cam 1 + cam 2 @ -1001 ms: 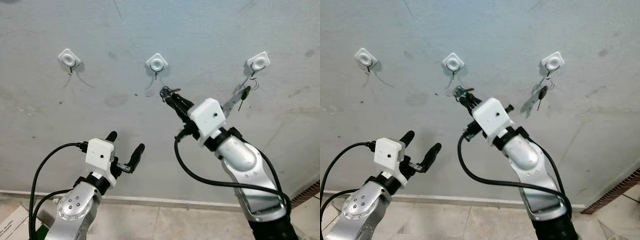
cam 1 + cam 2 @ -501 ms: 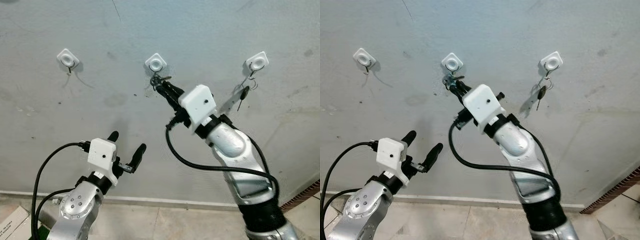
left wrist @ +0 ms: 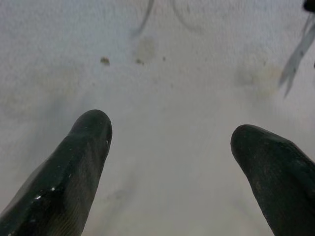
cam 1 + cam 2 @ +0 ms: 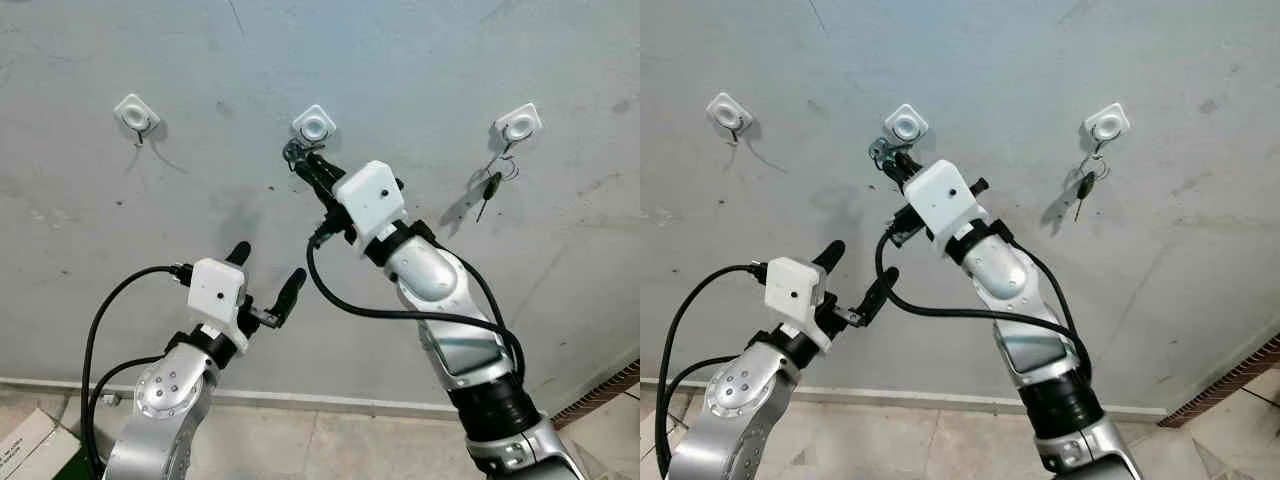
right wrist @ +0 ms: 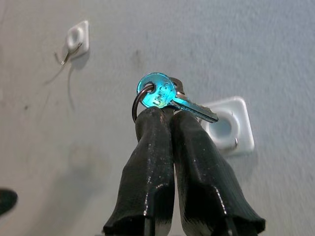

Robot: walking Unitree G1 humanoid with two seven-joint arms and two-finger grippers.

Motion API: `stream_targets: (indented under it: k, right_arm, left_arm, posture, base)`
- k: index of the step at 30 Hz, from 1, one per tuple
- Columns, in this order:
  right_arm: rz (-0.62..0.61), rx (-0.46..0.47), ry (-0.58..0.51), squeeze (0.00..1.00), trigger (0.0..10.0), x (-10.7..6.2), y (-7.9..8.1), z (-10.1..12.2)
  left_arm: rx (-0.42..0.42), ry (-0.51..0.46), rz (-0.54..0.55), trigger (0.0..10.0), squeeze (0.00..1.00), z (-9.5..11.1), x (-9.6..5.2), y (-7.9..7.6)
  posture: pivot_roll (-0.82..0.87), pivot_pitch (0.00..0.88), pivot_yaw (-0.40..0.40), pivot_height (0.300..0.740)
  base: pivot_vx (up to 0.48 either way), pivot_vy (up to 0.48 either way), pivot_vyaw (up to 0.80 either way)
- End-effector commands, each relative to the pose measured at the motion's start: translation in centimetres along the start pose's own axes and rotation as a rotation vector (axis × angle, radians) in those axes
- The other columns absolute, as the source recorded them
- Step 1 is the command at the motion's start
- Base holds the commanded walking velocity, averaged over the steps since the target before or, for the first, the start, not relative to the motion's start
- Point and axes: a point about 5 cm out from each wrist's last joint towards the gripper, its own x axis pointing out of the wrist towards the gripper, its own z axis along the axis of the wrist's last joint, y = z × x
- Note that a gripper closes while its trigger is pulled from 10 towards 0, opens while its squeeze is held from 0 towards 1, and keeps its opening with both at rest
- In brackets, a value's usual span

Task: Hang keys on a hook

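My right gripper [image 4: 303, 160] is shut on a ring of keys [image 5: 162, 96], holding it up against the grey wall just below and left of the middle white hook [image 4: 314, 125]. In the right wrist view the key ring [image 5: 137, 104] sticks out above the fingertips, with the middle hook [image 5: 226, 129] close behind it. The left hook [image 4: 136, 115] on the wall is bare. The right hook [image 4: 517, 126] carries another set of keys [image 4: 488, 188]. My left gripper [image 4: 266, 272] stands open lower down, in front of the wall, with nothing between its fingers [image 3: 74, 162].
The grey wall [image 4: 420, 60] meets a tiled floor [image 4: 330, 440] along a pale skirting. A brick edge [image 4: 610, 395] shows at the far right, and a cardboard box corner [image 4: 30, 445] lies at the lower left.
My right gripper has risen and moved left with the keys, from below the middle hook to right beside it. The left arm has shifted slightly up and right.
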Motion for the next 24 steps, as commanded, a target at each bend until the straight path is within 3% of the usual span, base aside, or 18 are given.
stream_targets:
  k: [1, 12, 24]
  right_arm:
    - [-0.015, -0.01, -0.043, 0.0, 10.0, 0.9, -0.2, 0.8]
    - [-0.05, -0.007, -0.052, 0.0, 10.0, 2.1, -0.9, 0.5]
    - [-0.118, 0.016, -0.005, 0.0, 10.0, 1.2, -2.0, -1.0]
  left_arm:
    - [0.003, -0.014, -0.016, 10.0, 0.0, 0.2, 0.5, -0.2]
    - [0.012, -0.019, -0.023, 10.0, 0.0, 0.2, 0.6, -0.6]
    - [0.012, -0.017, -0.019, 10.0, 0.0, 0.2, 0.7, -0.6]
  posture:
    - [0.04, 0.012, 0.021, 0.74]
    - [0.04, 0.026, 0.017, 0.74]
    - [0.03, 0.032, 0.02, 0.74]
  base:
    - [0.0, 0.0, 0.0]
    - [0.0, 0.0, 0.0]
    - [0.0, 0.0, 0.0]
